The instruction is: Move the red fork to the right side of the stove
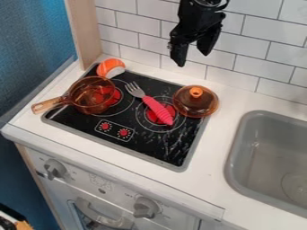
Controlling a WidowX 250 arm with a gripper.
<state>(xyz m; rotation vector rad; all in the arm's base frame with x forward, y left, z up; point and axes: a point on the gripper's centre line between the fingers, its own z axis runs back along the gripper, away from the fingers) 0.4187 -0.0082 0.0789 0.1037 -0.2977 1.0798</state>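
the gripper (193,58) hangs before the tiled wall (267,36), released and parted. the red fork (157,108) lies on the stove (144,146) between pan (90,96) and lid (196,105), handle over a burner (151,117).

From where I'm standing, the robot arm (201,14) is black nearly all over, chunky and angular, with stepped edges down its sides. Up top there's a rounded part (210,2) with a greyish rim, and beside it a thin black loop, maybe a cable (227,5). The gripper (193,59) is black too, its two thick, flat-sided fingers (179,50) narrowing to blunt ends. Small pale flecks, perhaps screws, dot one outer edge.
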